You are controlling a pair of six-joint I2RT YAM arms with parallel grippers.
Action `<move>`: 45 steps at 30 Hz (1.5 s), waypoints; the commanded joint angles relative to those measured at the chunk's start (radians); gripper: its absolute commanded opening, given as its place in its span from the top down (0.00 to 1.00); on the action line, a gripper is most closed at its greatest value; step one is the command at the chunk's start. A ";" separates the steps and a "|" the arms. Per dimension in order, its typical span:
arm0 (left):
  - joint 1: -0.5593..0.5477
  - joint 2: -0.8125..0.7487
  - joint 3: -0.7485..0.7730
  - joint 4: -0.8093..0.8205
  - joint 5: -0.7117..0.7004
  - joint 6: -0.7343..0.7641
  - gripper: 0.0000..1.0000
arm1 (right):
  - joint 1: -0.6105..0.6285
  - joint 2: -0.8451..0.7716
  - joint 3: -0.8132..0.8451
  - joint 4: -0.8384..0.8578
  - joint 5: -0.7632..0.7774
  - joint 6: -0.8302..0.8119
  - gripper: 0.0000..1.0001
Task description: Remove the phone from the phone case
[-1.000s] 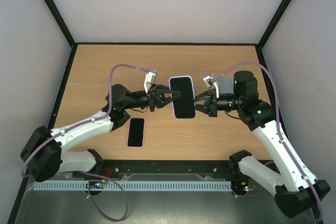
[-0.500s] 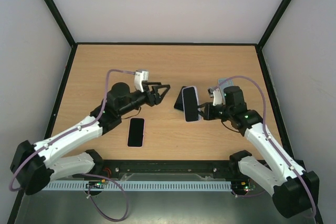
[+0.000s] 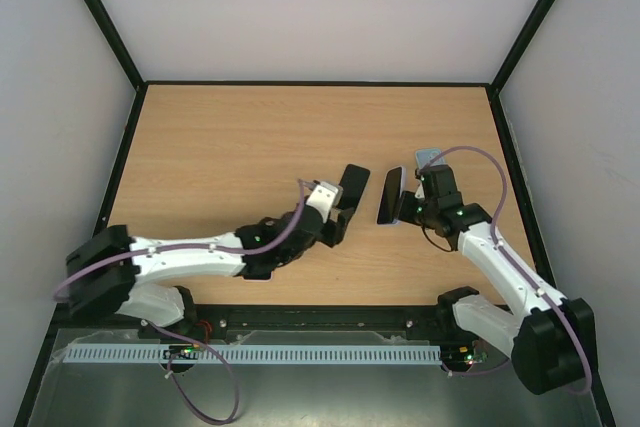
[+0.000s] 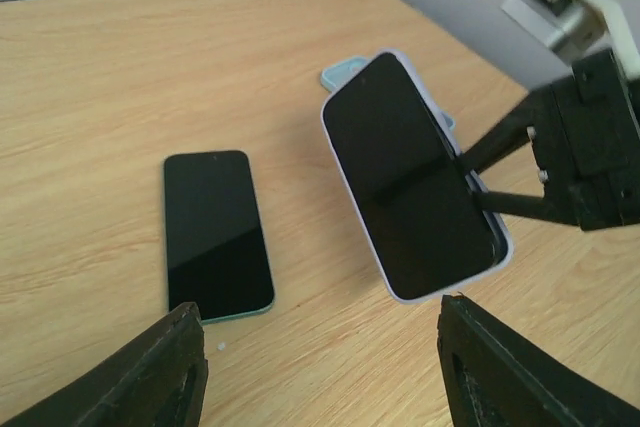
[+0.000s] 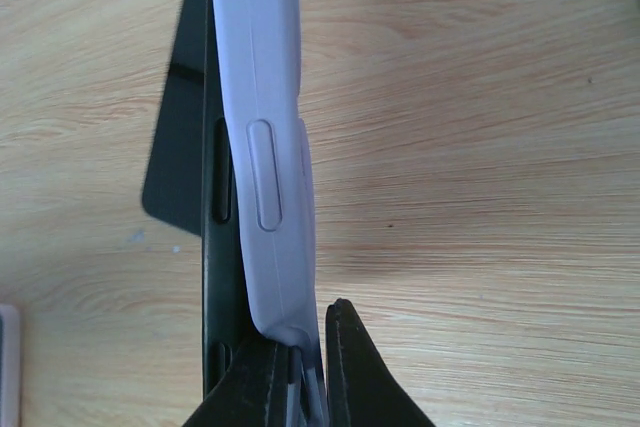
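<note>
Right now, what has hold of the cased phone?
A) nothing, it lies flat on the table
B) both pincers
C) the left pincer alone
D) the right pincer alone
D: the right pincer is clamped on the edge of the tilted cased phone, while the left pincer stands open and clear of it.

Landmark: cased phone [image 4: 415, 182], raised on edge over the table [image 3: 220, 137] | at its right edge: right gripper [image 5: 300, 352], clamped there | just left, not touching: left gripper [image 4: 320, 312] | farther left, flat on the table: bare phone [image 4: 215, 237] | behind, on the table: another case [image 4: 345, 73]
</note>
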 commanded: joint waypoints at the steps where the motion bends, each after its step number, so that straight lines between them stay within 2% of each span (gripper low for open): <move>1: -0.065 0.108 0.042 0.123 -0.170 0.144 0.35 | -0.008 0.050 0.031 0.018 0.058 0.054 0.98; 5: -0.081 0.227 0.066 0.222 -0.154 0.168 0.31 | -0.023 0.111 0.041 0.023 0.024 0.069 0.98; 15: -0.103 0.403 0.077 0.452 -0.030 0.297 0.33 | -0.026 0.208 0.037 0.035 0.029 0.067 0.98; 18: -0.104 0.435 0.103 0.442 0.010 0.327 0.33 | -0.025 0.214 0.032 0.051 0.009 0.076 0.98; 23: -0.104 0.502 0.169 0.375 -0.006 0.360 0.33 | -0.027 0.227 0.033 0.063 0.009 0.078 0.98; 27: -0.105 0.547 0.225 0.311 -0.013 0.384 0.39 | -0.031 0.248 0.033 0.062 -0.009 0.076 0.98; 34: -0.109 0.591 0.253 0.273 -0.075 0.432 0.41 | -0.032 0.255 0.030 0.067 -0.024 0.076 0.98; 38: -0.108 0.609 0.274 0.209 -0.113 0.471 0.40 | -0.031 0.243 0.020 0.071 -0.033 0.078 0.98; 45: -0.108 0.638 0.302 0.186 -0.176 0.508 0.39 | -0.032 0.242 0.012 0.078 -0.083 0.068 0.98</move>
